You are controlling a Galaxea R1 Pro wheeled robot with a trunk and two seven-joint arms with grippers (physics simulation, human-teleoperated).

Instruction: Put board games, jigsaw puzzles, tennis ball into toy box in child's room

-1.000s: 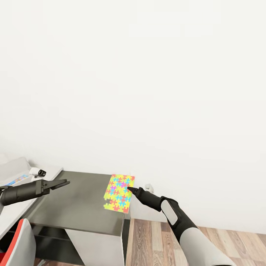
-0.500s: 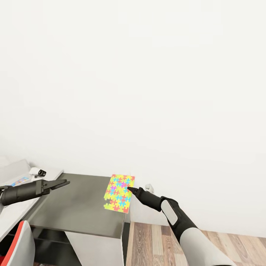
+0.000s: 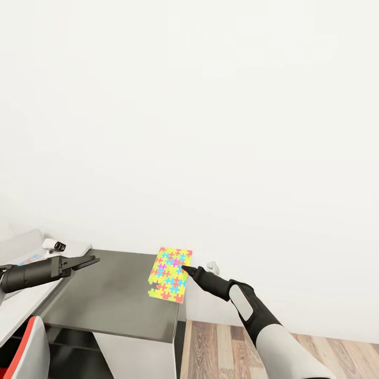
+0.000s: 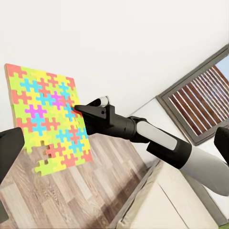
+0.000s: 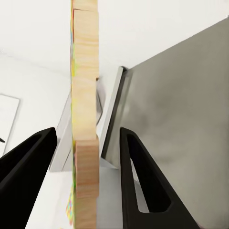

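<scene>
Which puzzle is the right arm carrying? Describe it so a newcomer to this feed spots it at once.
Start at the dark grey cabinet top against the white wall. Above its right edge, the right gripper holds a jigsaw puzzle upright by one side. It is a thin panel of interlocked yellow, blue, pink and orange pieces with a plain wooden edge, the only brightly coloured thing off the surface.

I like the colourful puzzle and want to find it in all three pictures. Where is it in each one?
Head view: the jigsaw puzzle is low in the middle, upright over the dark cabinet top, at the right gripper.
Left wrist view: on the left, colours facing the camera.
Right wrist view: edge-on, a thin wooden strip between the fingers.
Shared landmark: the right gripper at the puzzle's edge.
</scene>
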